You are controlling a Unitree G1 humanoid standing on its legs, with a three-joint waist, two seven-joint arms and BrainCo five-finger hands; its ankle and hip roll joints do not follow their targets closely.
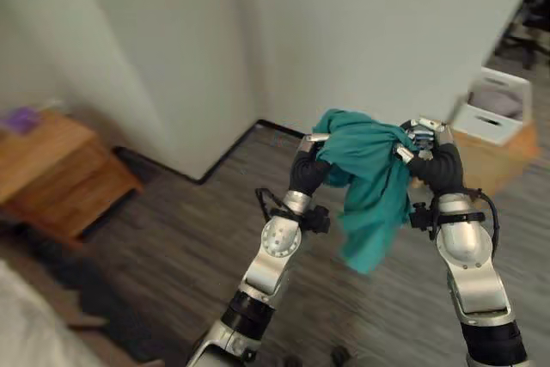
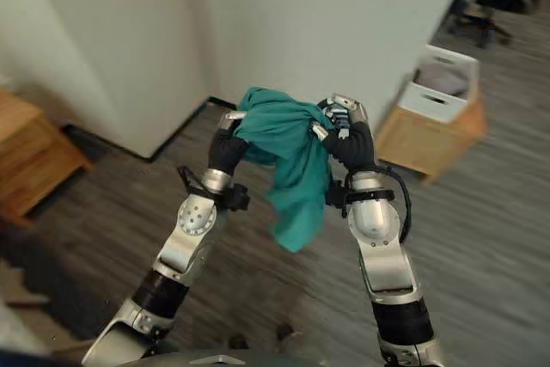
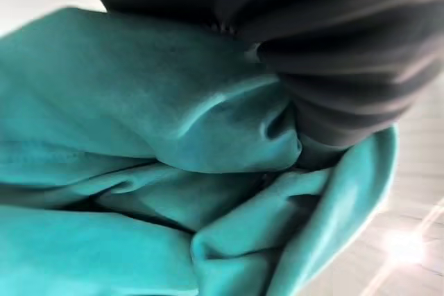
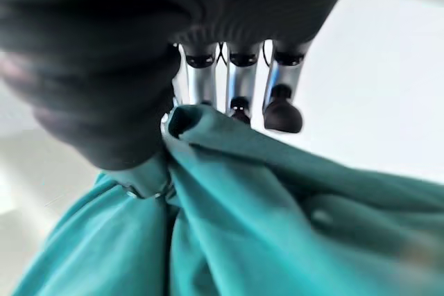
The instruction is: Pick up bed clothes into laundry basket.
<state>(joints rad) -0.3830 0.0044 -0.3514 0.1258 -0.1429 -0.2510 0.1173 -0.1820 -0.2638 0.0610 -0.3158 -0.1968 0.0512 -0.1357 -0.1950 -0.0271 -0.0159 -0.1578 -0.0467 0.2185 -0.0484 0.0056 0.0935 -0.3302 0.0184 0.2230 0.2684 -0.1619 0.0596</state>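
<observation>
A teal cloth (image 1: 371, 180) hangs in the air between my two raised hands, its loose end dangling over the wood floor. My left hand (image 1: 306, 168) is at the cloth's left side, with the fabric (image 3: 173, 171) bunched over it. At the cloth's right side, my right hand (image 1: 428, 159) has its fingers (image 4: 281, 102) curled and a fold of the cloth (image 4: 229, 206) pinched at the thumb's tip. A white laundry basket (image 1: 496, 107) stands at the far right, well beyond my right hand.
The basket rests on a low wooden box (image 1: 503, 159). A wooden bedside table (image 1: 51, 174) with a purple thing (image 1: 19, 118) on it stands at the left. A white wall corner (image 1: 198, 83) juts out ahead. A bed edge (image 1: 21, 324) and dark rug (image 1: 107, 315) lie at lower left.
</observation>
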